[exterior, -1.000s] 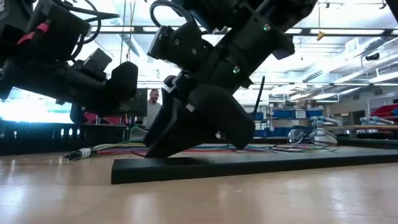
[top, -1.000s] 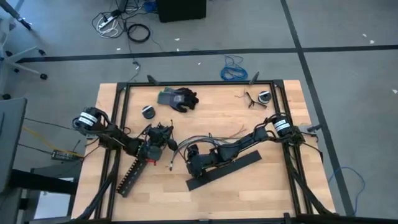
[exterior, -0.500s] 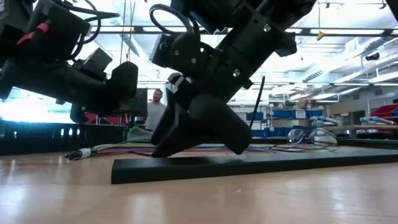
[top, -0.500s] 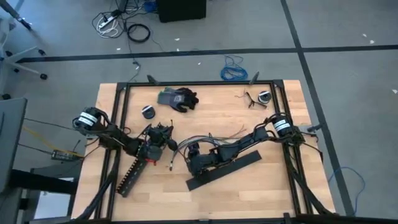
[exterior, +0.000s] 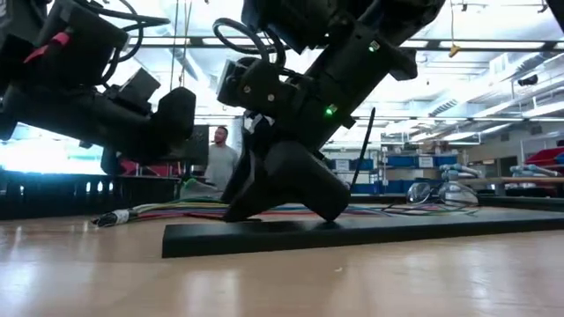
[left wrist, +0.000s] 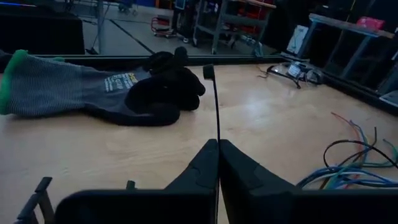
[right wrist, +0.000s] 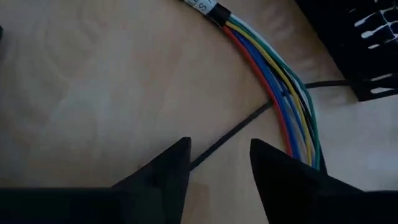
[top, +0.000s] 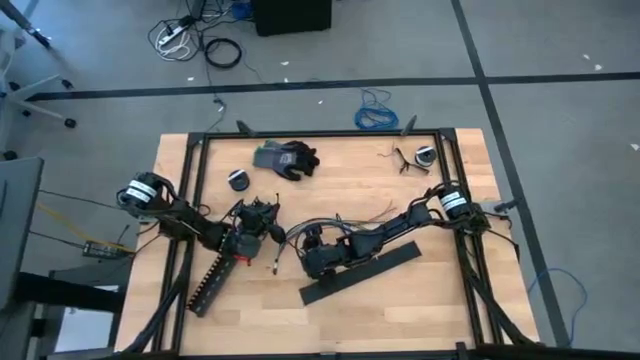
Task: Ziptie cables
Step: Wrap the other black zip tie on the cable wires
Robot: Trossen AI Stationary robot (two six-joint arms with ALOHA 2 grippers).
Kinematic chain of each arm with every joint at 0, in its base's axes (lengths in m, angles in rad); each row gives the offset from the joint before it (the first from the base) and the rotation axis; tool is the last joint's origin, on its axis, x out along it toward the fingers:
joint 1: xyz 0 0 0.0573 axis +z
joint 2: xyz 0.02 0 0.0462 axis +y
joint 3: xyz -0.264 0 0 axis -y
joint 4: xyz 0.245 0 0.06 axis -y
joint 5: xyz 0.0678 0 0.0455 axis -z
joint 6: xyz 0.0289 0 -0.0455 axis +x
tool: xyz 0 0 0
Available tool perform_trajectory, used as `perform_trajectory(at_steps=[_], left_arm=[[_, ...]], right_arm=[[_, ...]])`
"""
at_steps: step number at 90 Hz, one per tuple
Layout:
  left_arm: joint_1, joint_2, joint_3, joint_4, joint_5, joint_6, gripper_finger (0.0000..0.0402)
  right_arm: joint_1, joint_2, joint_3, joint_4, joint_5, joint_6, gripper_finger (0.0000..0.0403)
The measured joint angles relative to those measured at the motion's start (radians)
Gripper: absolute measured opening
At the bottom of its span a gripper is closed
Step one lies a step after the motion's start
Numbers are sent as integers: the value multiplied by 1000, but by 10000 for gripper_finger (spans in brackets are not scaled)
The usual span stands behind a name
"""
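Observation:
The cables (top: 340, 222) lie on the table's middle as a loose coloured bundle, also seen in the right wrist view (right wrist: 280, 93). My left gripper (left wrist: 217, 143), left of the bundle (top: 252, 226), is shut on one thin black ziptie (left wrist: 215, 106). My right gripper (right wrist: 219, 142) is open and tipped down at the bundle's near side (top: 310, 256). Its fingers stand on either side of a second ziptie (right wrist: 242, 124). That ziptie lies flat on the wood and runs in under the cables. My left gripper pinches the ziptie between its two fingers. The strip (left wrist: 217, 134) sticks straight out past the fingertips, along the fingers. Its free head end (left wrist: 208, 71) points toward the glove. How much of the strip lies behind the fingers is hidden by them.
A wide flat black bar (top: 360, 272) lies just near of my right gripper. A slotted black duct (top: 212, 278) lies near my left arm. A grey-and-black glove (top: 286, 158), a small round object (top: 239, 180) and glasses (top: 412, 158) sit toward the far edge.
My right gripper has shifted a little toward the far edge, closer to the cables. My left gripper and its ziptie have stayed still.

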Motion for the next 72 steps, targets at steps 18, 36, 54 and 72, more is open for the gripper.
perform_trajectory(at_steps=[18, 36, 54, 72], left_arm=[[0, 0, 0, 0, 5, 0, 0], [0, 0, 0, 0, 8, 0, 0], [0, 0, 0, 0, 8, 0, 0], [0, 0, 0, -1, 9, 0, 0]], right_arm=[[30, -1, 0, -18, 1, 19, 165], [39, -3, 1, -46, 8, 46, 164], [41, -3, 1, -67, 12, 53, 163], [35, -3, 1, -73, 9, 68, 162]])
